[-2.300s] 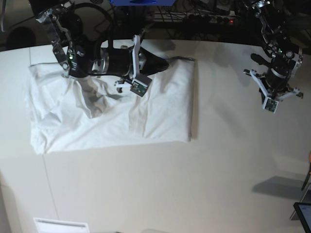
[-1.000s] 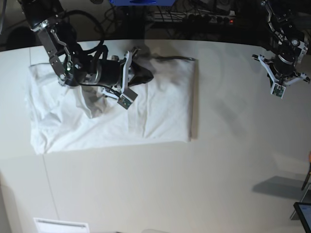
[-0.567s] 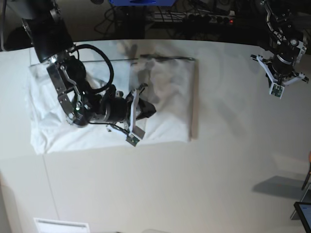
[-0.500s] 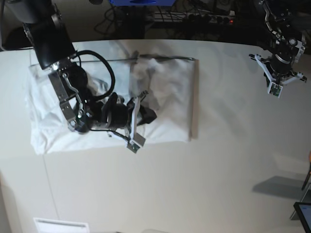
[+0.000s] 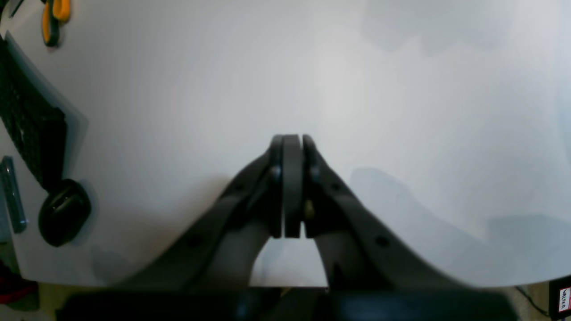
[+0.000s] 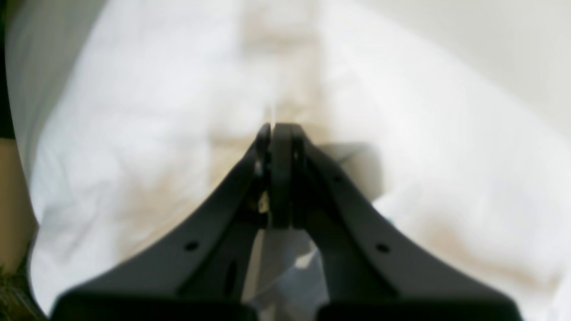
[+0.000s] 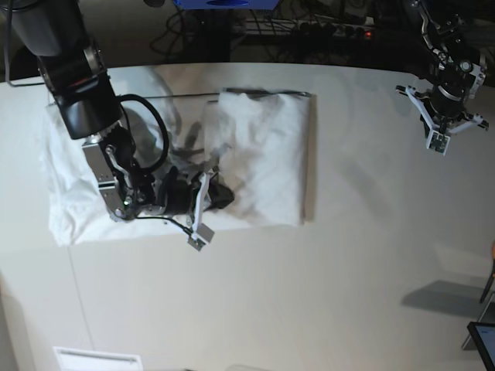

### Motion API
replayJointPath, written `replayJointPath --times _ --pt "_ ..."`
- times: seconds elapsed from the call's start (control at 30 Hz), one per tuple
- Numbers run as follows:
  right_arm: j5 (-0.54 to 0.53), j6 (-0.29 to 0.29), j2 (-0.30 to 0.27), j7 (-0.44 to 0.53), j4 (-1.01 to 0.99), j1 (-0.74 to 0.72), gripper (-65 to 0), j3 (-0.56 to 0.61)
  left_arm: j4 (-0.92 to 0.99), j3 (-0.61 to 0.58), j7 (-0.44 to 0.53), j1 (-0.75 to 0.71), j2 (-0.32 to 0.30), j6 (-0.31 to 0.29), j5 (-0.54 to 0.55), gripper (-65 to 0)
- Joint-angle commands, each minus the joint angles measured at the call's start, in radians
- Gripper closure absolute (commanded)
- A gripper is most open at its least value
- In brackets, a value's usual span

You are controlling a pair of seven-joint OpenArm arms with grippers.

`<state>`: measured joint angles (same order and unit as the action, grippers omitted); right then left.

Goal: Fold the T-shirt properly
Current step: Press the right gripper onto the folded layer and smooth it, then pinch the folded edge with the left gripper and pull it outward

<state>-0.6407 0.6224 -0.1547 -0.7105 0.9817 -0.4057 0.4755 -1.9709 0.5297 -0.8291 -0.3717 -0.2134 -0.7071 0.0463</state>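
- One table (image 7: 325, 263), pale, carries everything; most of its near half and right side is bare.
- One T-shirt (image 7: 263, 147), white, lies flat and rumpled at the table's far left, its back edge along the far edge and its right edge folded straight. In the right wrist view the cloth (image 6: 156, 111) fills nearly the whole picture, blurred.
- Two arms. The right arm (image 7: 77, 85) reaches down from the far left corner and lies across the shirt's left half, hiding much of it there; a black cable (image 7: 158, 127) loops beside it.
- Right gripper (image 7: 220, 195) sits low over the shirt near its front edge, jaws pressed together. In its wrist view (image 6: 276, 133) the tips meet; I cannot tell whether any cloth is pinched between them.
- Left gripper (image 7: 439, 116) hangs above the table's far right corner, well apart from the shirt, jaws together on nothing; its wrist view (image 5: 287, 142) shows only bare tabletop below.
- One dark round object (image 5: 64, 211) sits near the table's edge at the left of the left wrist view, beside one black mesh panel (image 5: 26, 120).
- One orange-handled tool (image 5: 53, 15) lies at that view's upper left corner, partly cut off.
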Motion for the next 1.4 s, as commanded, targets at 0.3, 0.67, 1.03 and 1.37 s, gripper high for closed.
replayJointPath --times 0.3,0.67,1.03,1.37 --pt "0.095 -0.034 -0.053 -0.073 0.306 0.058 -1.0 -0.010 -0.020 -0.217 0.164 0.003 0.018 0.009 -0.003 0.0" --pt "0.101 -0.040 -0.124 -0.113 0.655 0.238 -1.0 -0.206 -0.020 -0.362 0.248 0.093 0.127 0.009 0.008 0.0" --pt "0.097 -0.040 -0.154 -0.114 0.707 0.379 -1.0 -0.593 0.129 -0.497 0.242 0.179 0.128 0.009 -0.003 0.0" --pt "0.100 -0.034 -0.158 -0.116 0.707 0.472 -1.6 -0.858 0.313 -0.484 0.251 0.181 0.084 0.009 -0.003 0.0"
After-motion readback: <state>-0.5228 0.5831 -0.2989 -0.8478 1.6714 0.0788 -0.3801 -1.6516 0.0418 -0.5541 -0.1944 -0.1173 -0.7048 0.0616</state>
